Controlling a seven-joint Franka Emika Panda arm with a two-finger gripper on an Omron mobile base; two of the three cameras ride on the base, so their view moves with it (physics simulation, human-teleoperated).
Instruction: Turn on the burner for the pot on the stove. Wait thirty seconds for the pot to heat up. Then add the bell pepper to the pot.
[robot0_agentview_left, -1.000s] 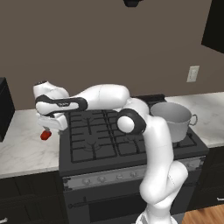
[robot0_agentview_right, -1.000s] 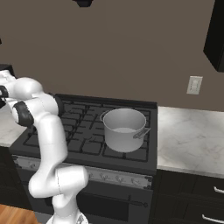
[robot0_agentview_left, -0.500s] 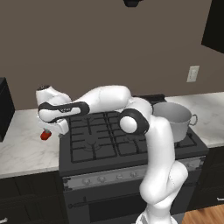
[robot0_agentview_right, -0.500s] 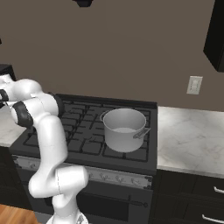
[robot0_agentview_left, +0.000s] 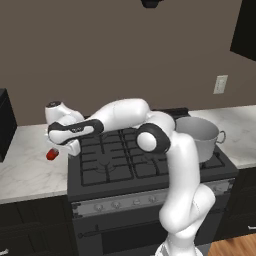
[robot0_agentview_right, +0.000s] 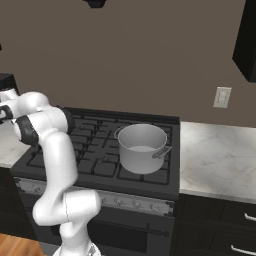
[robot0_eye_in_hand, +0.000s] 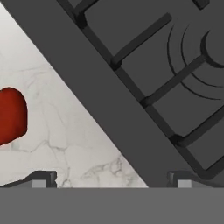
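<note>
The silver pot (robot0_agentview_left: 196, 136) (robot0_agentview_right: 142, 147) stands on the right side of the black stove (robot0_agentview_left: 107, 172) (robot0_agentview_right: 95, 167), hiding its burner. A small red bell pepper (robot0_agentview_left: 51, 154) (robot0_eye_in_hand: 11, 114) lies on the marble counter left of the stove. My gripper (robot0_agentview_left: 70, 148) (robot0_eye_in_hand: 111, 181) hangs low over the stove's left edge, just right of the pepper and apart from it. Its fingertips (robot0_eye_in_hand: 43, 178) stand wide open with nothing between them. In the hand view the pepper sits at the left edge, outside the jaws.
A left-side burner (robot0_eye_in_hand: 214, 43) and grate bars lie under the hand. Small grey knobs (robot0_agentview_left: 131, 202) (robot0_agentview_right: 120, 202) line the stove front. Marble counter (robot0_agentview_left: 25, 175) (robot0_agentview_right: 220, 155) flanks the stove. A dark appliance (robot0_agentview_left: 4, 122) stands at the far left.
The hand has sunk a little lower and shifted slightly right, over the stove's left edge. The pepper and pot have not moved, and the jaws stay open.
</note>
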